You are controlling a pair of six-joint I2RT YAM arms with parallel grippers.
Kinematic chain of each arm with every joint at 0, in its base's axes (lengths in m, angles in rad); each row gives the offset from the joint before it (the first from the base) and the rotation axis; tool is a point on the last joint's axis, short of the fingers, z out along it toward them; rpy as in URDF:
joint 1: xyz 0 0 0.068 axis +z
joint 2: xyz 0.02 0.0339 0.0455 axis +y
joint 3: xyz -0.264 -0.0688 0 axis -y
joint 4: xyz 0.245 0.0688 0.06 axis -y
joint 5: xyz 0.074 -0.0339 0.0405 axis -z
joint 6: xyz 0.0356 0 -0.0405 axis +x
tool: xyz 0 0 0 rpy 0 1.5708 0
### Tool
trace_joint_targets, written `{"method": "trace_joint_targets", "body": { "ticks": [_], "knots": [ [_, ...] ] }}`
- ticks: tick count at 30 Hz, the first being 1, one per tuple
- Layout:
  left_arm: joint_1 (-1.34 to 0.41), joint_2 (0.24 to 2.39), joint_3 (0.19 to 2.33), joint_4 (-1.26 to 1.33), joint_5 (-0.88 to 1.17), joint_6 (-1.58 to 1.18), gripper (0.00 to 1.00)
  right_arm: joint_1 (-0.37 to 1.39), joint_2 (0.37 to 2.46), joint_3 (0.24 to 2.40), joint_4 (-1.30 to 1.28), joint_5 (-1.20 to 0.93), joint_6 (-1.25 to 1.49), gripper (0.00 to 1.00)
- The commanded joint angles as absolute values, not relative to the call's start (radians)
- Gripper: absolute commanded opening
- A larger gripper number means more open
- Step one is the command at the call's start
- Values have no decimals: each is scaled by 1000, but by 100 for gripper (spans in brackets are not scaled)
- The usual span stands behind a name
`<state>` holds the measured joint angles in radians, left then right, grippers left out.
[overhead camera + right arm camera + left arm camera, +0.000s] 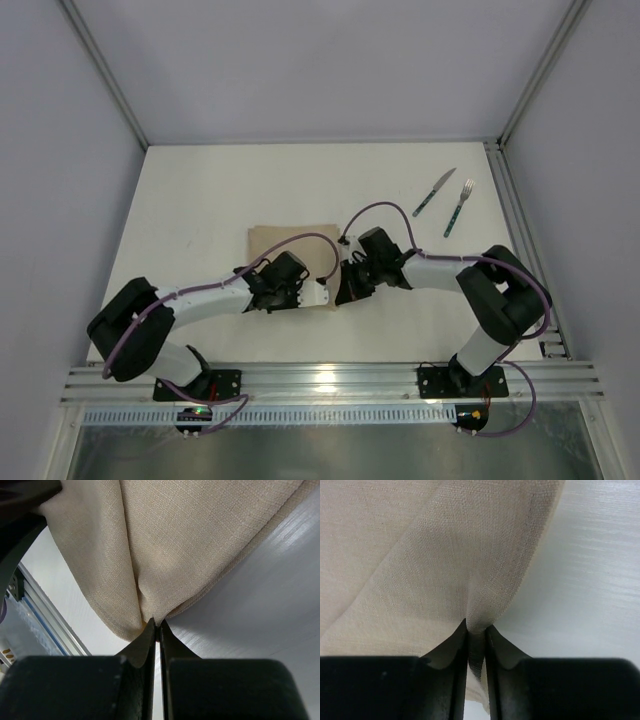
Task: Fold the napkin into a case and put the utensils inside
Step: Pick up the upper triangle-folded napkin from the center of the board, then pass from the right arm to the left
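Table (pixel 190 200): napkin (pixel 292 240) lies mid-table, near edge under both wrists.
Napkin: soft woven cloth, likely light and limp, creases at any pinch. Best held at hem corners, two points.
Left gripper (pixel 476 628): jaws nearly together, pinching fold of cloth edge.
Right gripper (pixel 156 623): clamped tight on hemmed corner.
Knife (pixel 434 192), fork (pixel 459 207): far right, well apart from cloth. Thin, stiff, probably slick; take by handles.

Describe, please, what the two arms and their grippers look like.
The left arm and right arm have white links, bulky black joints and a looping purple cable each. The left gripper and right gripper have black, tapering fingers.
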<state>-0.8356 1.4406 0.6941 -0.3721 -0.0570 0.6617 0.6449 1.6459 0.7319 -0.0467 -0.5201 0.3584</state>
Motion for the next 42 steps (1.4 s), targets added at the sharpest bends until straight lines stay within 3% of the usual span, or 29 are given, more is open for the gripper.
{"method": "trace_joint_targets", "body": {
  "ticks": [1, 3, 6, 8, 12, 18, 24, 27, 31, 42],
  "knots": [
    [-838, 1483, 653, -367, -48, 657, 17, 635, 1652, 764, -52, -541, 368, 4],
    [-838, 1479, 666, -371, -45, 640, 0, 623, 1648, 761, -51, -540, 377, 4],
    [-836, 1471, 716, -403, -40, 606, 0, 597, 1609, 750, -57, -534, 400, 9],
    [-834, 1471, 747, -426, -37, 588, 0, 572, 1548, 736, -58, -512, 443, 30],
    [-825, 1483, 814, -486, -3, 554, 0, 563, 1387, 651, -10, -448, 482, 51],
    [-766, 1468, 893, -577, 104, 549, 0, 620, 1038, 484, 191, -168, 162, 57],
    [-759, 1465, 933, -629, 127, 558, 0, 831, 876, 243, 533, -30, -228, 61],
    [-753, 1462, 939, -643, 138, 558, 0, 972, 909, 167, 752, 38, -395, 66],
    [-750, 1466, 945, -649, 143, 558, 0, 1080, 1083, 212, 810, 80, -576, 68],
    [-741, 1473, 965, -667, 169, 558, 0, 1149, 1457, 288, 1008, 144, -716, 70]
  ]
}}
